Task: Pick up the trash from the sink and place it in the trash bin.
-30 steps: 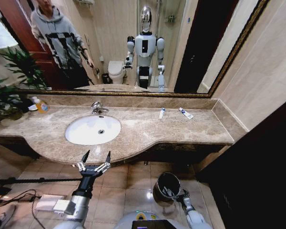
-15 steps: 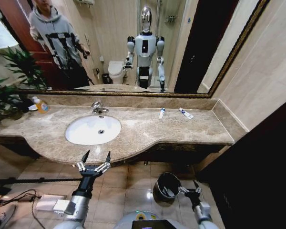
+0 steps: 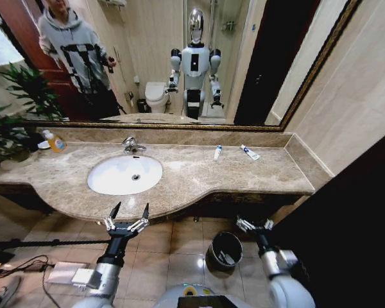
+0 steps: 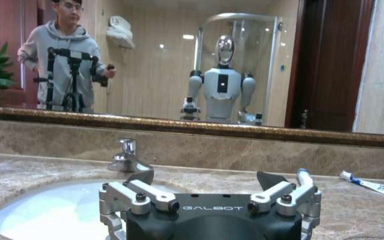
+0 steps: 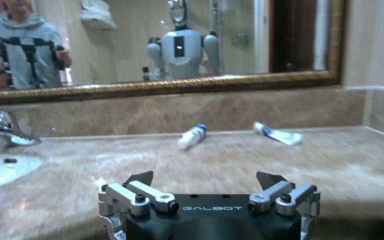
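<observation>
Head view has the right gripper [image 3: 255,224] raised beside the small round black trash bin [image 3: 224,251] on the tiled floor, fingers spread and empty, probably lined up to reach the counter [image 3: 179,176]. Two white tubes with blue marks [image 3: 217,152] [image 3: 249,152] lie on veined beige marble right of the smooth oval sink [image 3: 125,174]. The left gripper [image 3: 126,219] hangs before the basin edge, fingers apart, grasping nothing.
</observation>
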Available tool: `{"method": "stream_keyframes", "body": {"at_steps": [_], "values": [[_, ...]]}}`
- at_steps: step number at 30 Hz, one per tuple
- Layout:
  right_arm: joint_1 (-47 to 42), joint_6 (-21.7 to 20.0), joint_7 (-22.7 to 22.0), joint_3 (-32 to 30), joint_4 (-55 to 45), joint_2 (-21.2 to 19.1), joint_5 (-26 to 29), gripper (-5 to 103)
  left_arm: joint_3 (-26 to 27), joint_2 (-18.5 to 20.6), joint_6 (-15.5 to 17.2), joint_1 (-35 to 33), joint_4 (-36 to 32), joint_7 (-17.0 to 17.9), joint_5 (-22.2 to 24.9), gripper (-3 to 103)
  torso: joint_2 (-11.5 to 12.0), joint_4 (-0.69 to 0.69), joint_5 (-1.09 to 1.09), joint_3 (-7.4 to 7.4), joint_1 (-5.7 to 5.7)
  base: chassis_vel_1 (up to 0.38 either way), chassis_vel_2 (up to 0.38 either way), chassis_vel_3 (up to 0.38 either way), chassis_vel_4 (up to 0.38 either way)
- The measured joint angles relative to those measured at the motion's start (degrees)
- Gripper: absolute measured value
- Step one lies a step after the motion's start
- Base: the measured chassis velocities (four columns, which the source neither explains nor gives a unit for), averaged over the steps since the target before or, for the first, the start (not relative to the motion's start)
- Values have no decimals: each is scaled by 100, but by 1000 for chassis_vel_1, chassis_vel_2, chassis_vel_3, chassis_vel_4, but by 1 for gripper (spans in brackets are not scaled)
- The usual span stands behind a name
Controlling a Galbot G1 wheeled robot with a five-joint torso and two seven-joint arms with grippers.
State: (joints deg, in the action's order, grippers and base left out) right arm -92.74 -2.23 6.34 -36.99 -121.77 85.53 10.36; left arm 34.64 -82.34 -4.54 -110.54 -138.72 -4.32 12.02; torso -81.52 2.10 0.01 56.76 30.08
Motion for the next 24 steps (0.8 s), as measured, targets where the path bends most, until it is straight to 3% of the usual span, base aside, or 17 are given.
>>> {"method": "stream_keyframes", "body": {"at_steps": [7, 14, 24], "values": [[1318, -472, -207, 318, 614, -373, 100, 100, 0, 0, 0, 0, 0, 0, 0, 100, 1, 0, 0, 1, 1, 0, 0, 0, 0], [2729, -617, -685, 953, 1703, -599, 101, 100, 0, -1, 0, 0, -1, 1, 0, 100, 1, 1, -1, 1, 2, 0, 0, 0, 0], [4258, -635, -1168, 1943, 3249, -466, 198, 100, 0, 0, 0, 0, 0, 0, 0, 100, 1, 0, -1, 1, 1, 0, 0, 0, 0]]}}
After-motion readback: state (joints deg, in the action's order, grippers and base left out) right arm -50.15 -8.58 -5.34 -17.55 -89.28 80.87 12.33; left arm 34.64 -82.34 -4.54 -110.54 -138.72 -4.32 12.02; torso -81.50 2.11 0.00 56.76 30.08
